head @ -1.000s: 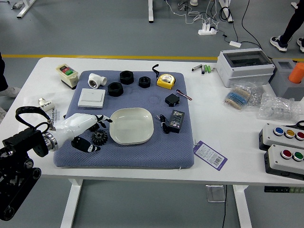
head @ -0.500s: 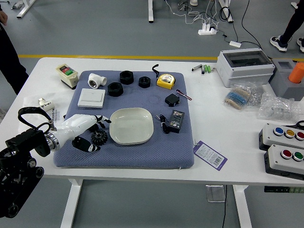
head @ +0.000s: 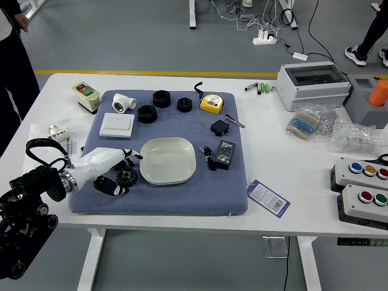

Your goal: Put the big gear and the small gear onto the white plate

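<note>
My left hand (head: pixel 126 171) reaches in from the left over the blue mat, its fingers spread to either side of a black toothed gear (head: pixel 127 176). Part of another dark piece shows under the upper fingers, too covered to identify; it may be the other gear. The fingers stand around the gear with no clear grasp. Just right of the fingertips lies the white plate (head: pixel 168 161), with nothing on it. The right arm does not show.
Behind the plate on the mat (head: pixel 182 203) are black rings (head: pixel 147 113), a white box (head: pixel 117 125), a white pipe fitting (head: pixel 123 103) and a tape measure (head: pixel 212 103). A black adapter (head: pixel 225 154) lies right of the plate. A person (head: pixel 18 66) stands at the far left.
My left hand has shifted very slightly at the gear, its lower fingers closer to it. At the far left, the person has come further into view beside the table.
</note>
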Robot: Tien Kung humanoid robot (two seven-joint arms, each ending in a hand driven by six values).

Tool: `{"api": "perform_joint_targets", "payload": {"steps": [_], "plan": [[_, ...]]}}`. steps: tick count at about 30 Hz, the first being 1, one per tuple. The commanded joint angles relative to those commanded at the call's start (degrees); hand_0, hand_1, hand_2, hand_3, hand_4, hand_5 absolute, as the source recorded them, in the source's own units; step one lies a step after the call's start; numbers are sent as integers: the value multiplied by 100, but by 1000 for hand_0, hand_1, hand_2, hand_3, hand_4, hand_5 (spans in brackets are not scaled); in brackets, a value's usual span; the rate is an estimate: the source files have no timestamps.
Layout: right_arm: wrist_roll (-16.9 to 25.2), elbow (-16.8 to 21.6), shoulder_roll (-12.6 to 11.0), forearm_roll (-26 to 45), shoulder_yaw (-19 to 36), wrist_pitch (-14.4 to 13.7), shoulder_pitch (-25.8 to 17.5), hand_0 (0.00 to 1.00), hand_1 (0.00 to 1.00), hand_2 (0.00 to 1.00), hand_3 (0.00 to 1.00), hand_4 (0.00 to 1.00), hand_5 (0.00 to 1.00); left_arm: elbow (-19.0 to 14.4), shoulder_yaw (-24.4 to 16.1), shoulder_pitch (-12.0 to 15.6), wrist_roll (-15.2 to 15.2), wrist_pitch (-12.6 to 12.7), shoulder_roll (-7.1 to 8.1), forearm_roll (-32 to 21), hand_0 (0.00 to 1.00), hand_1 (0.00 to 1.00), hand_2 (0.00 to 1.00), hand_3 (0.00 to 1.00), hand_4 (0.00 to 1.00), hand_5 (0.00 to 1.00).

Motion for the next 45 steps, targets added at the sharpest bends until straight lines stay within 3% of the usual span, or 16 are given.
{"api": "perform_joint_targets", "payload": {"steps": [10,26,27,32,33,38,39,45], "plan": [[10,3,-3,15,-10,-7,3,733,746,805,655,837,672,146,51,-47,-36,182,-50,0,517,520,581,778,836,52],[38,4,-9,16,-24,-35,5,730,743,802,653,836,673,256,167,-141,-8,135,-41,0,559,551,606,775,836,56],[41,3,-7,22,-24,-37,5,730,742,801,649,836,673,260,180,-147,-38,174,-35,0,446,468,518,699,602,2],[47,4,-6,35,-19,-43,5,730,742,801,649,836,673,258,188,-168,-114,264,-25,0,446,468,518,699,602,2],[48,4,-6,37,-23,-43,5,729,741,801,648,836,674,254,189,-177,-132,284,-25,0,384,402,466,659,297,2],[53,3,-6,39,-22,-45,3,729,741,801,648,836,674,234,183,-205,-192,381,-23,0,384,402,466,659,297,2],[53,3,-7,36,-22,-45,3,728,741,800,647,836,673,233,181,-209,-196,389,-22,0,348,362,426,632,230,2],[59,3,-5,51,-21,-45,3,728,740,800,646,836,672,199,155,-216,-202,400,-3,0,339,352,417,633,201,2]]}}
